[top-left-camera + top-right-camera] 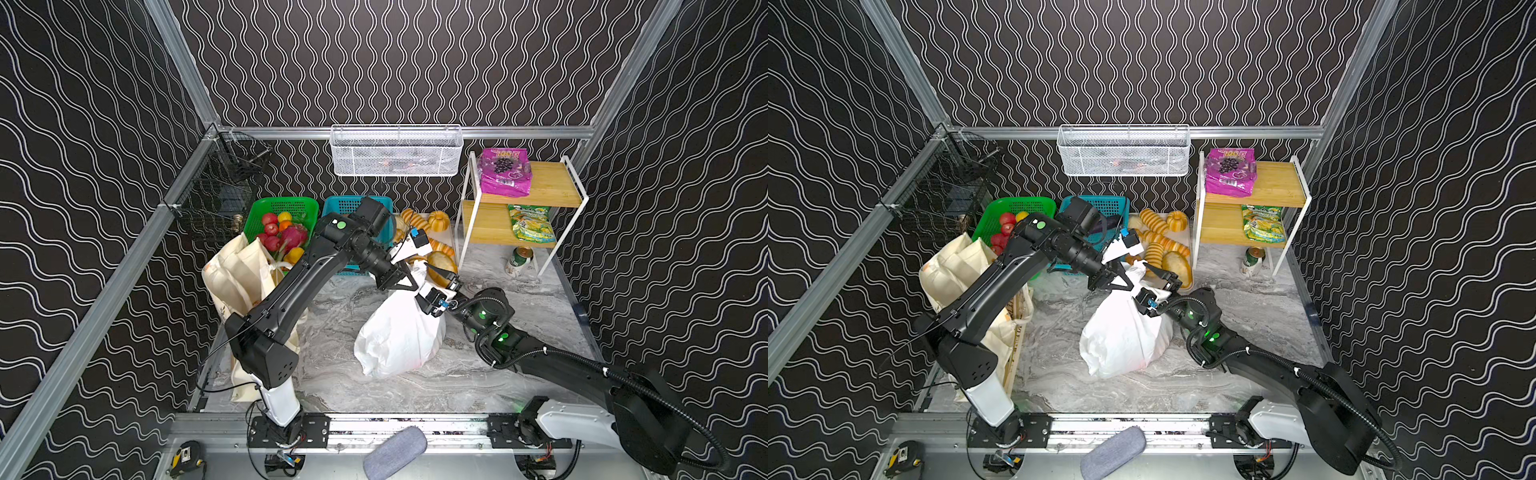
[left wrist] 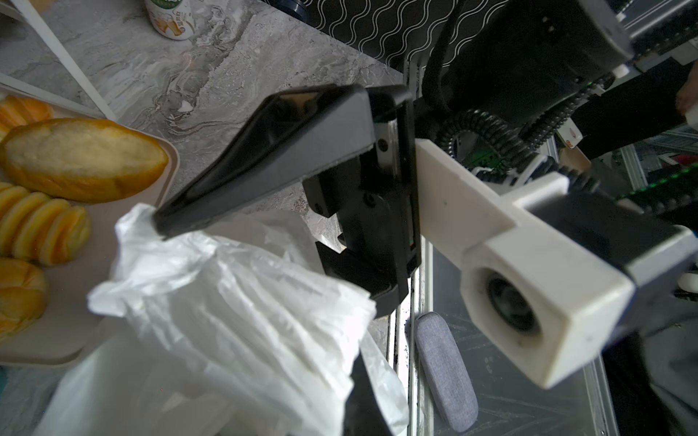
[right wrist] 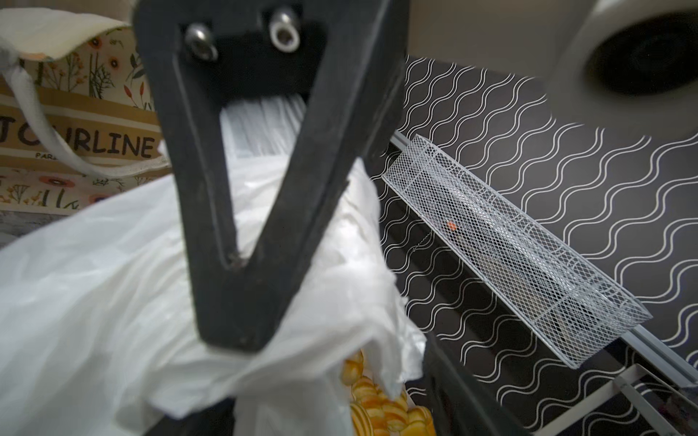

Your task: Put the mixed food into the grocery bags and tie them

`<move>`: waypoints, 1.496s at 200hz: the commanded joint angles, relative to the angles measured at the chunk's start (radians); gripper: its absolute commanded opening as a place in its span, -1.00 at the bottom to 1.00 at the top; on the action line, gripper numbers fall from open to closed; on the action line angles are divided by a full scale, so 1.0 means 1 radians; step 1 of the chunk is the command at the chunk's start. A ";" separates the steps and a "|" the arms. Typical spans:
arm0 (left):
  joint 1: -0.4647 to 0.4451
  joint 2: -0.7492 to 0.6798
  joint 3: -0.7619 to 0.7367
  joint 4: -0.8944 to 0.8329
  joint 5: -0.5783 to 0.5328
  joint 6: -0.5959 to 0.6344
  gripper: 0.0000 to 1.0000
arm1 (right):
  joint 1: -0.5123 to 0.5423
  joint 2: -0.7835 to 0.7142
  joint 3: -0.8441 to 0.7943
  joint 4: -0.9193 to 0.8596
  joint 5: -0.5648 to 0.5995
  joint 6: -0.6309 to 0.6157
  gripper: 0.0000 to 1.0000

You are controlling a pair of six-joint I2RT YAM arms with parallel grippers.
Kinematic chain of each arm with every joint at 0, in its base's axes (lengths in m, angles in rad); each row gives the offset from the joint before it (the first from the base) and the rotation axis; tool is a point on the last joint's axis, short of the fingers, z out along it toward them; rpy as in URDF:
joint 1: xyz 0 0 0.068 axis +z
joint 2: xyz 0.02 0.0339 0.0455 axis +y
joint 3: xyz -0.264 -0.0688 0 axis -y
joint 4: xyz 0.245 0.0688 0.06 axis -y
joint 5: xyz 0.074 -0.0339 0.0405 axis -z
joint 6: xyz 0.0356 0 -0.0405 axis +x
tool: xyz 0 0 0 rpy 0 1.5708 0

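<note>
The white plastic bag stands full in the middle of the marble table. My left gripper is shut on the bag's bunched handle at its top; the right wrist view shows its closed black fingers pinching the plastic. My right gripper is open beside it, one finger touching the handle plastic, which hangs between its jaws. The cream flowered tote stands at the left. A purple grape-print packet lies on the shelf top.
A bamboo shelf rack at the back right holds a green-yellow packet; a can lies under it. A bread tray, a teal basket, a green fruit basket and a white mesh basket line the back.
</note>
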State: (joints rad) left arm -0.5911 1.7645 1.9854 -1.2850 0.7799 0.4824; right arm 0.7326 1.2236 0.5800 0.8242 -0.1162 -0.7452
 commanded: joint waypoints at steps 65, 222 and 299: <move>0.000 0.022 0.072 -0.079 0.123 0.078 -1.00 | -0.006 0.018 0.054 -0.052 -0.107 0.112 -0.42; -0.021 -0.276 -0.299 0.488 -0.398 -0.341 0.56 | -0.012 -0.073 0.223 -0.596 0.190 0.510 -1.00; -0.161 -0.244 -0.309 0.569 -0.658 -0.291 0.98 | -0.009 -0.077 0.202 -0.552 0.179 0.499 -1.00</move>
State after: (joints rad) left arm -0.7403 1.5127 1.6619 -0.7677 0.2508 0.1650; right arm 0.7238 1.1534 0.7891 0.2379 0.0544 -0.2504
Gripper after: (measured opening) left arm 0.989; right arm 0.049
